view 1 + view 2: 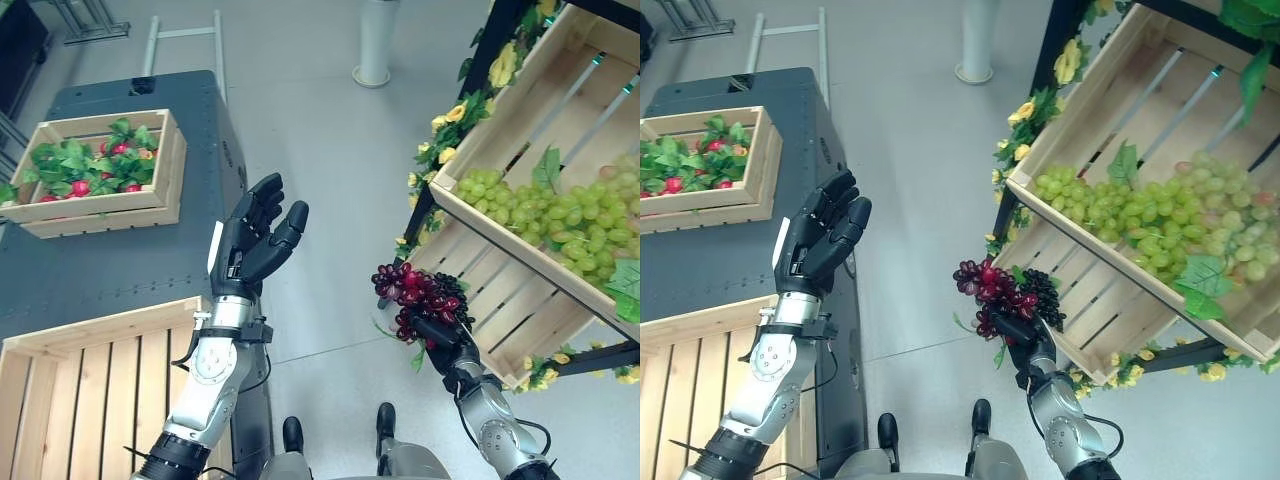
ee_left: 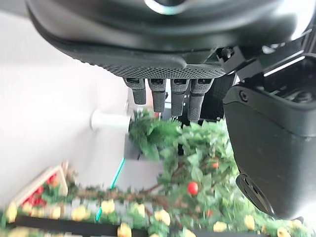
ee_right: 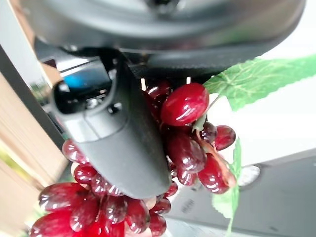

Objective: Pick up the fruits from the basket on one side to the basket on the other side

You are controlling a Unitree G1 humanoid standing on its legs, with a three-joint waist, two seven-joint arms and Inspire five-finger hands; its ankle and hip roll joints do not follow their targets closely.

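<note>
Beside the slanted crate (image 1: 520, 300), the right hand (image 1: 445, 335) grasps red grapes (image 1: 415, 290) in its fingers; left hand (image 1: 255, 240) hovers, fingers released.

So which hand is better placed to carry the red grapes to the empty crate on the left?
The right hand: it is already shut on the red grapes. The left hand is open and holds nothing, beyond the empty crate's far right corner.
</note>
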